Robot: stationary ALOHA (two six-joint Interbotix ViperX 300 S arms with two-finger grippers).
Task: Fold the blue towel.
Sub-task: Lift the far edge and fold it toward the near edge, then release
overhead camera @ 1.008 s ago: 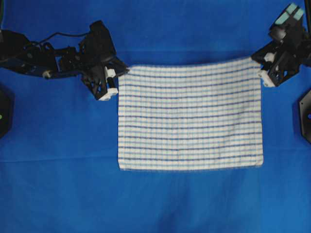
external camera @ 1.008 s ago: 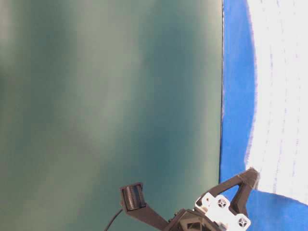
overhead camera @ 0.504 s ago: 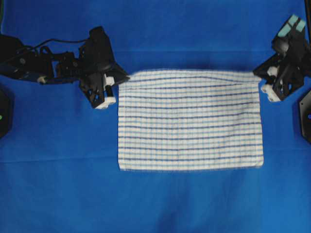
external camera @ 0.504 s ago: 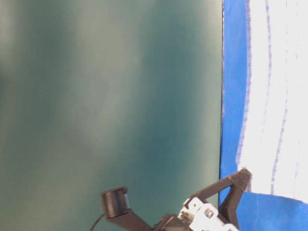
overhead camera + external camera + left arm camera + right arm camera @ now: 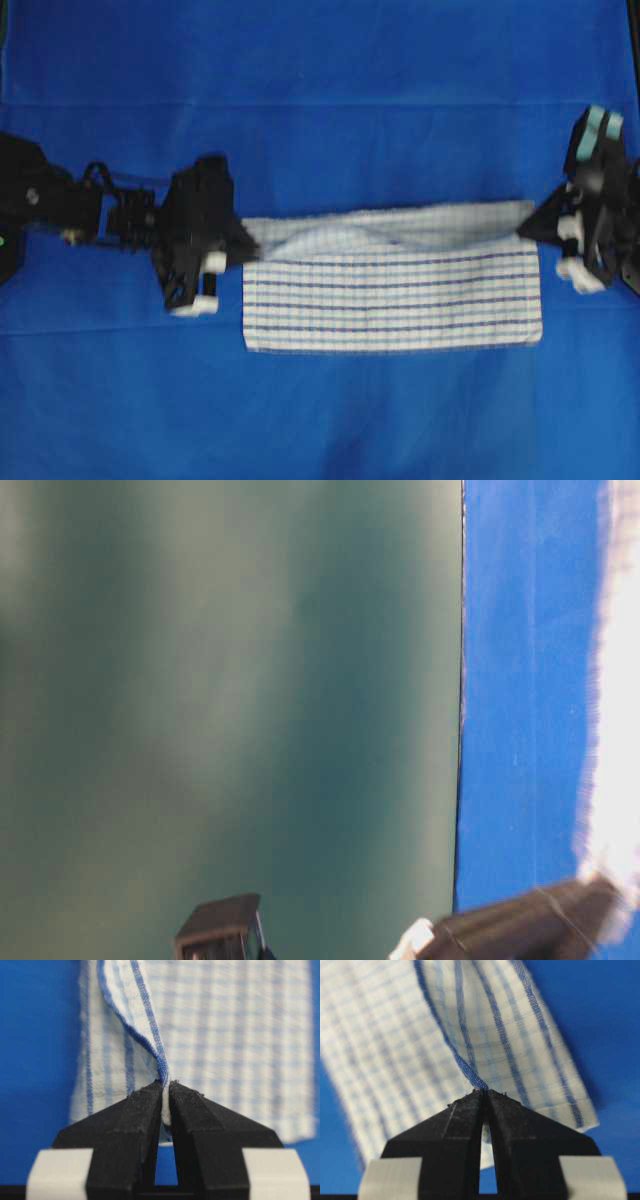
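The blue towel (image 5: 392, 300), white with thin dark-blue and light-blue check stripes, lies on the blue table cover with its far edge lifted and drawn over toward the near edge. My left gripper (image 5: 243, 246) is shut on the towel's far-left corner, pinched between the black fingertips in the left wrist view (image 5: 165, 1089). My right gripper (image 5: 530, 226) is shut on the far-right corner, also seen in the right wrist view (image 5: 484, 1094). The raised edge sags between the grippers. The towel (image 5: 612, 720) is a white blur at the right of the table-level view.
The plain blue table covering (image 5: 320, 100) spreads all round the towel. A dark green wall (image 5: 230, 700) fills the left of the table-level view. The left arm's black links (image 5: 60, 200) lie at the left edge.
Both grippers have moved toward the near edge with the towel's far corners, pulling the far edge over the towel. The flat part in view has shrunk to about half.
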